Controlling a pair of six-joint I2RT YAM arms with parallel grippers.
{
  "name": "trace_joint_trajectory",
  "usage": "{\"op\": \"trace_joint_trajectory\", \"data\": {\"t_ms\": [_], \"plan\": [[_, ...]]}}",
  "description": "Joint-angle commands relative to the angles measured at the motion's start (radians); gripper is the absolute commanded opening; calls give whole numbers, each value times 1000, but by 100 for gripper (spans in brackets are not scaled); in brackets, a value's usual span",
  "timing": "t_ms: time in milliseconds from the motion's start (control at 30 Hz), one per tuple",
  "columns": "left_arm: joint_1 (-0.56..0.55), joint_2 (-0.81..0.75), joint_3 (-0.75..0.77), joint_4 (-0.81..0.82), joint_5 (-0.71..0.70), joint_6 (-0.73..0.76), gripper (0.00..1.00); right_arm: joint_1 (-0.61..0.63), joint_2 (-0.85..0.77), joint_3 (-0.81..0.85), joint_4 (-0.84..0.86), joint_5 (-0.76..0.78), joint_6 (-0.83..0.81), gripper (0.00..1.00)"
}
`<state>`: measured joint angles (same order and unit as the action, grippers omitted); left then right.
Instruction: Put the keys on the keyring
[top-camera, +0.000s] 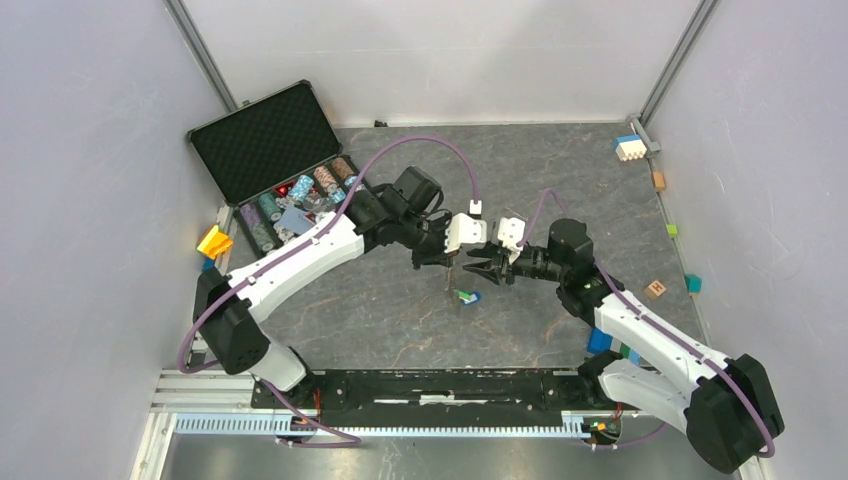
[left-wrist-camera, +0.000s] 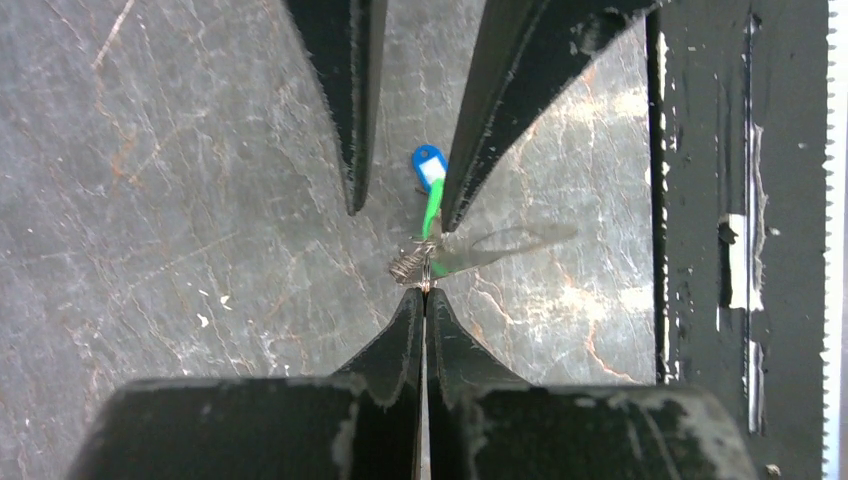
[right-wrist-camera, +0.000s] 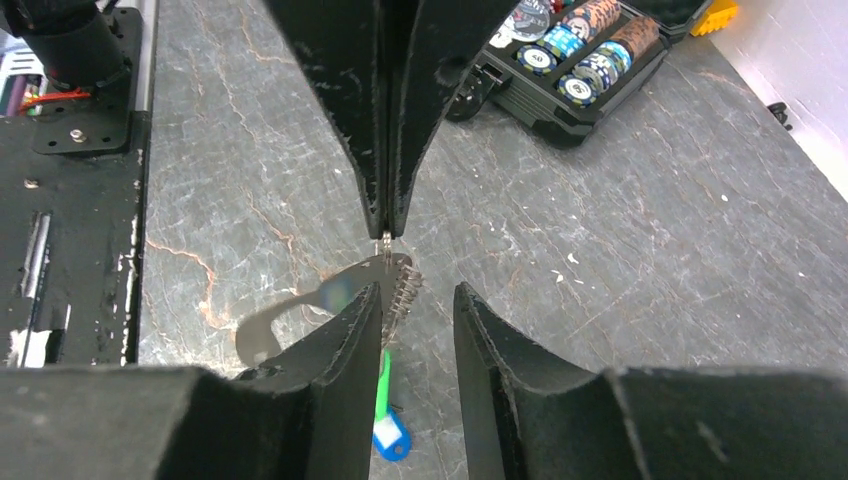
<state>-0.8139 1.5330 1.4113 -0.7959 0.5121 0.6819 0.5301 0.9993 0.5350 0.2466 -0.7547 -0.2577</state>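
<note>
Left pincer (left-wrist-camera: 425, 293) was clamped on the keyring (left-wrist-camera: 406, 264), keys (left-wrist-camera: 428, 166) dangling, right pincer (right-wrist-camera: 418, 292) half open and empty, so guessing mid-threading, steady regrip needed next.

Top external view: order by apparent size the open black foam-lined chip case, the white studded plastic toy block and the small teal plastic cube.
1. open black foam-lined chip case
2. white studded plastic toy block
3. small teal plastic cube

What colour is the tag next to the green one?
The tag is blue, clearest in the left wrist view.
</note>
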Motion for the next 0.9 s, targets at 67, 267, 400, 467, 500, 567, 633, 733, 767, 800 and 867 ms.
{"op": "trace_joint_trajectory", "data": {"t_ms": [67, 267, 400, 467, 500, 567, 633, 733, 767, 800, 867], "plan": [[-21, -13, 62, -61, -31, -34, 2, 4, -1, 19, 94, -81, 62, 35], [-31, -16, 53, -33, -13, -59, 2, 4, 33, 8, 164, -155, 128, 30], [-34, -14, 50, -20, 11, -73, 2, 4, 49, 2, 178, -162, 139, 27], [-36, -14, 49, -17, 18, -76, 2, 4, 53, 2, 180, -161, 141, 26], [-36, -14, 51, -15, 22, -76, 2, 3, 57, 1, 180, -161, 140, 26], [-36, -16, 49, -11, 26, -80, 2, 3, 63, -1, 181, -160, 138, 26], [-36, -18, 51, -11, 33, -81, 2, 4, 70, -1, 179, -160, 137, 26], [-36, -21, 48, -2, 37, -86, 2, 4, 79, 0, 179, -161, 140, 25], [-36, -23, 47, 0, 38, -87, 2, 4, 82, -1, 176, -162, 139, 24], [-36, -25, 45, 1, 39, -87, 2, 3, 86, -1, 175, -163, 138, 24], [-36, -26, 42, 1, 42, -87, 2, 3, 90, -1, 172, -163, 137, 22]]}}
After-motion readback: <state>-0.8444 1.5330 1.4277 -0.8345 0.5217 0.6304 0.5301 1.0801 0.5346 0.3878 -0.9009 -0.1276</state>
